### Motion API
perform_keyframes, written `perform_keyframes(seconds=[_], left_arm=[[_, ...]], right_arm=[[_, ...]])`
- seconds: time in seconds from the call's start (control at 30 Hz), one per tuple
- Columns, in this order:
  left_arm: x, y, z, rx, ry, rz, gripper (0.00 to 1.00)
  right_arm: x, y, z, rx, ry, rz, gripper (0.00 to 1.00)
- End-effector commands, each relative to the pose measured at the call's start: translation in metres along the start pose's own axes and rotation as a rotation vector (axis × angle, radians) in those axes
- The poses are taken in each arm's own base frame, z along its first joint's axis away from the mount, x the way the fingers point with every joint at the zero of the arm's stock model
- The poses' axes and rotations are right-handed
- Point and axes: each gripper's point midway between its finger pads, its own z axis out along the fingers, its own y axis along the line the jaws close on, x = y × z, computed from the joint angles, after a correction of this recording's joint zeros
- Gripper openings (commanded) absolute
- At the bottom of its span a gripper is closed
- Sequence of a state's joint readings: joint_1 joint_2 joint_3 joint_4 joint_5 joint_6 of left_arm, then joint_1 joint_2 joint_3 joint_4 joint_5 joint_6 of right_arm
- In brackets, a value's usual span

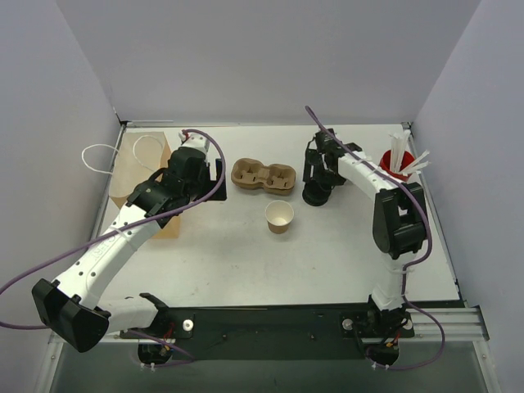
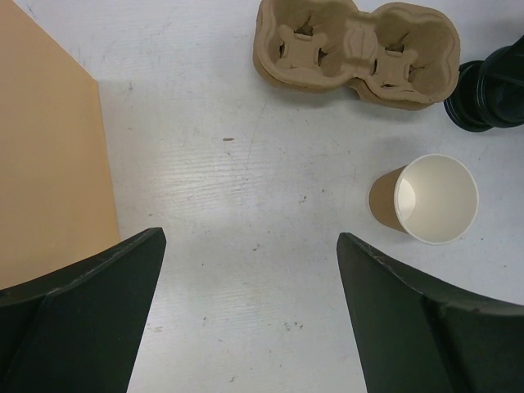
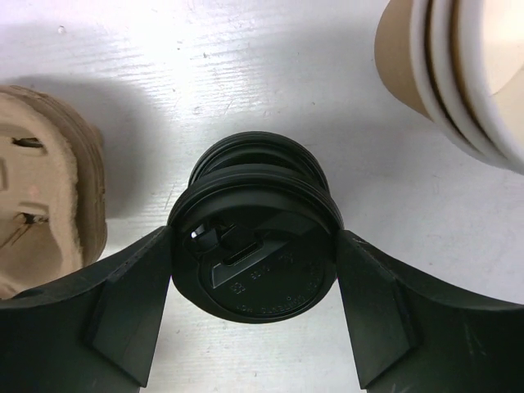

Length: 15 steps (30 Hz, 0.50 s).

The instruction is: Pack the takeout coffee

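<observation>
Right pincer (image 3: pixel 254 237) clamped on black lid stack (image 3: pixel 254 192). Left pincer (image 2: pixel 250 237) spread wide, empty, above tabletop (image 2: pixel 246 164). Takeout coffee cup (image 1: pixel 279 216) stands on tabletop between pincers: long axis vertical, open mouth up, just near-side of pulp carrier (image 1: pixel 263 175).

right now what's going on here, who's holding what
The right gripper is closed around the black lid on top of a lid stack, its fingers against both sides of the rim. The left gripper hangs open above the table beside a paper bag, holding nothing. The takeout cup stands upright and lidless near the pulp carrier, whose two slots are empty. Nothing is packed yet.
</observation>
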<state>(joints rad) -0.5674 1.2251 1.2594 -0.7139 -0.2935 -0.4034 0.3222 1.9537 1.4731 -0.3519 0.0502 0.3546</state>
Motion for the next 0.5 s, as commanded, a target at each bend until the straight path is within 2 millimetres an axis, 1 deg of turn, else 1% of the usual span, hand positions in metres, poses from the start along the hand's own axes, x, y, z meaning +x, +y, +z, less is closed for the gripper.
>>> perform_keyframes(seconds=[0.0, 0.03, 0.1, 0.13, 0.17, 0.2, 0.23, 0.3, 0.37, 0.4, 0.47], left_arm=[[-0.024, -0.009, -0.005, 0.041, -0.067, -0.013, 0.98], [-0.023, -0.009, -0.005, 0.042, -0.065, -0.013, 0.97], [-0.023, -0.009, -0.004, 0.042, -0.063, -0.012, 0.97], [-0.023, -0.010, -0.005, 0.044, -0.065, -0.012, 0.97], [-0.023, -0.010, -0.005, 0.044, -0.065, -0.012, 0.97], [-0.024, -0.010, -0.006, 0.045, -0.067, -0.014, 0.97], [-0.023, -0.009, -0.005, 0.043, -0.066, -0.013, 0.97], [-0.024, -0.009, -0.006, 0.044, -0.069, -0.014, 0.97], [-0.026, -0.009, -0.007, 0.042, -0.072, -0.017, 0.97], [-0.028, -0.009, -0.008, 0.043, -0.078, -0.020, 0.97], [-0.028, -0.008, -0.009, 0.036, -0.078, -0.021, 0.97]], right_arm=[[-0.030, 0.000, -0.050, 0.000, -0.090, 0.024, 0.63], [-0.030, 0.000, -0.054, -0.002, -0.089, 0.024, 0.63], [-0.038, 0.002, -0.067, -0.014, -0.112, 0.024, 0.63], [-0.038, 0.003, -0.071, -0.013, -0.108, 0.020, 0.63], [-0.038, 0.006, -0.076, -0.019, -0.111, 0.012, 0.63], [-0.044, 0.009, -0.085, -0.031, -0.130, 0.012, 0.63], [-0.042, 0.011, -0.090, -0.033, -0.125, 0.006, 0.63], [-0.042, 0.024, -0.104, -0.062, -0.140, -0.019, 0.63], [-0.037, 0.032, -0.114, -0.067, -0.137, -0.047, 0.63], [-0.033, 0.044, -0.119, -0.084, -0.139, -0.072, 0.63], [-0.025, 0.053, -0.126, -0.102, -0.127, -0.091, 0.63]])
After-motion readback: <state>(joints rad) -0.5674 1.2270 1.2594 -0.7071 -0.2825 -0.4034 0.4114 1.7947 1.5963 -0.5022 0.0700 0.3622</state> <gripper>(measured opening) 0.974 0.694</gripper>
